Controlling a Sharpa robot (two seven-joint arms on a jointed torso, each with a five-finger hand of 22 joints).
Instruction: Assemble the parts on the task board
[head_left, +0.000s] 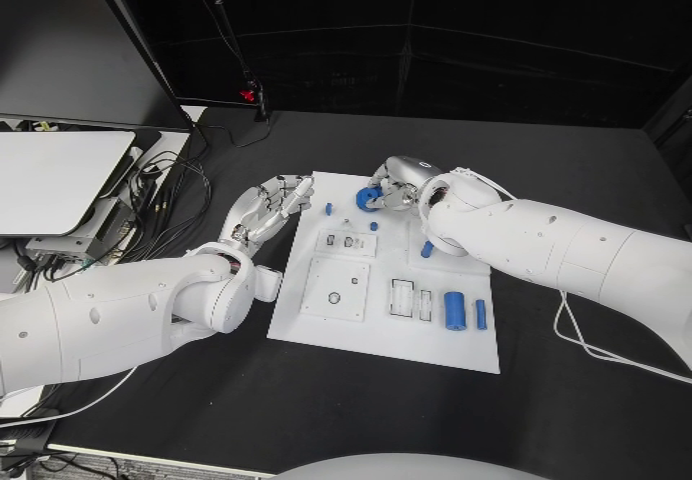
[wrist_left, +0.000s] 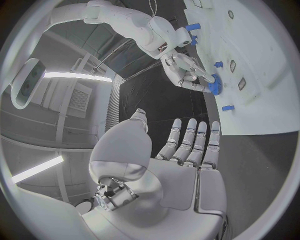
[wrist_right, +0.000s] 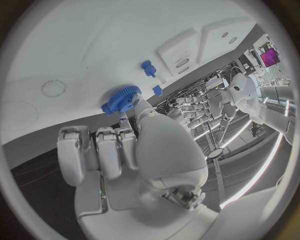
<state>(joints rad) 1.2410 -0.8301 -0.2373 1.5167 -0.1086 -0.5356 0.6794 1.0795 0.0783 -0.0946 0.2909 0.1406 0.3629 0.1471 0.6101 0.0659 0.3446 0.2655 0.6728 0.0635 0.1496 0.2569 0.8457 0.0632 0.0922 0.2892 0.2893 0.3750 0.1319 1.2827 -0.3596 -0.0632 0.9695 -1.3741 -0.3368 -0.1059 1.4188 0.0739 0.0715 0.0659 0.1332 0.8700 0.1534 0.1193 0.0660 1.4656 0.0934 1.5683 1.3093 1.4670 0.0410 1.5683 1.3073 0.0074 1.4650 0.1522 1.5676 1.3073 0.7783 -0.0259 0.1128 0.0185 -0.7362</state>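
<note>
The right hand (wrist_right: 134, 150) holds a blue toothed gear (wrist_right: 120, 99) at its fingertips, against the white task board (wrist_right: 94, 45). Two small blue parts stand on the board just beyond the gear: a peg (wrist_right: 148, 67) and a smaller piece (wrist_right: 158, 90); a raised white block with slots (wrist_right: 178, 47) sits further along the board. The left hand (wrist_right: 200, 107) is off the board's edge with fingers apart, holding nothing.

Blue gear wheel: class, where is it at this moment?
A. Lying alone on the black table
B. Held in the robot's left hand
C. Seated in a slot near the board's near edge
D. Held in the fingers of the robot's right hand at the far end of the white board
D: the right hand pinches the blue gear at the task board's far end, while the left hand holds nothing.
</note>
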